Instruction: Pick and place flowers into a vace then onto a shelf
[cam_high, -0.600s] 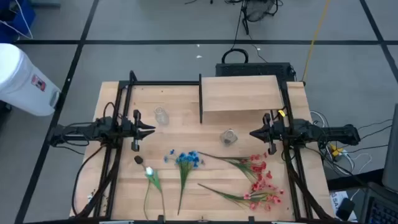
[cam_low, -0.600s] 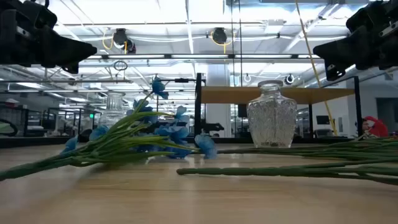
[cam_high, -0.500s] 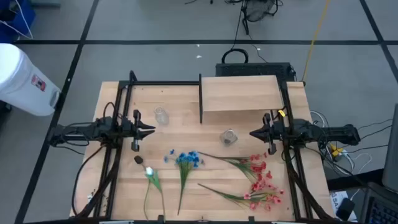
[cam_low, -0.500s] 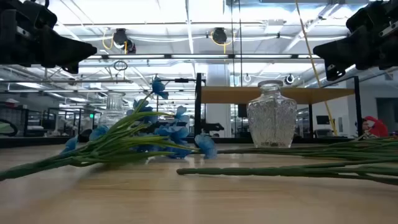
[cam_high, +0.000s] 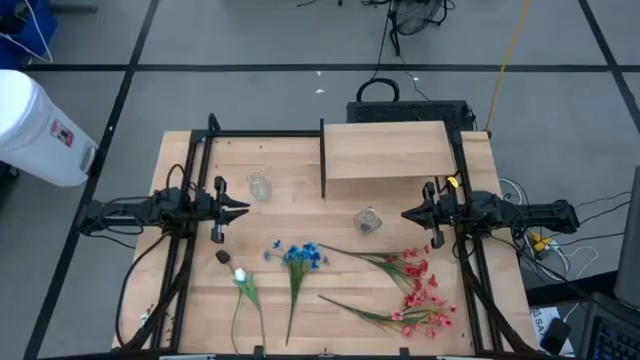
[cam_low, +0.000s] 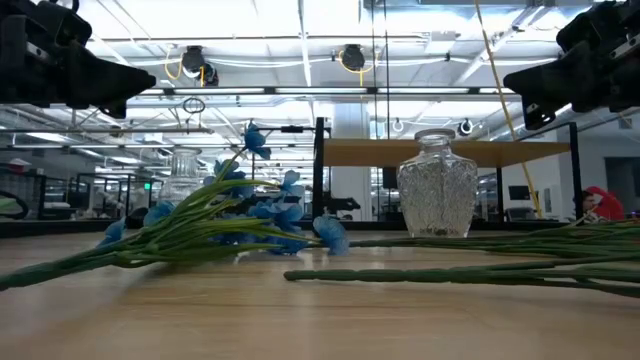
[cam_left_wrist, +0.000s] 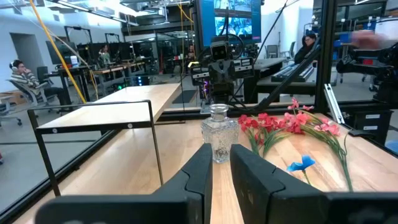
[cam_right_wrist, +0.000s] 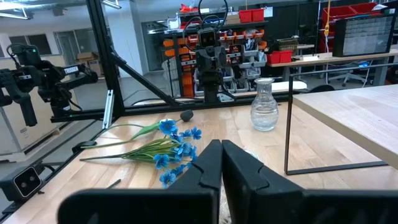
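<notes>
Table: four flowers, two vases; left gripper slightly open, right gripper closed, both empty.

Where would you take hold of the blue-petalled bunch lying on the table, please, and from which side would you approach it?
Probably on the bare green stalk of the blue-petalled bunch, below the blossoms, coming straight down from above. It lies flat on the table, with its stalk running toward the near edge, so fingers closing across the thin stem should hold without crushing petals. The left gripper seems nearer.
</notes>
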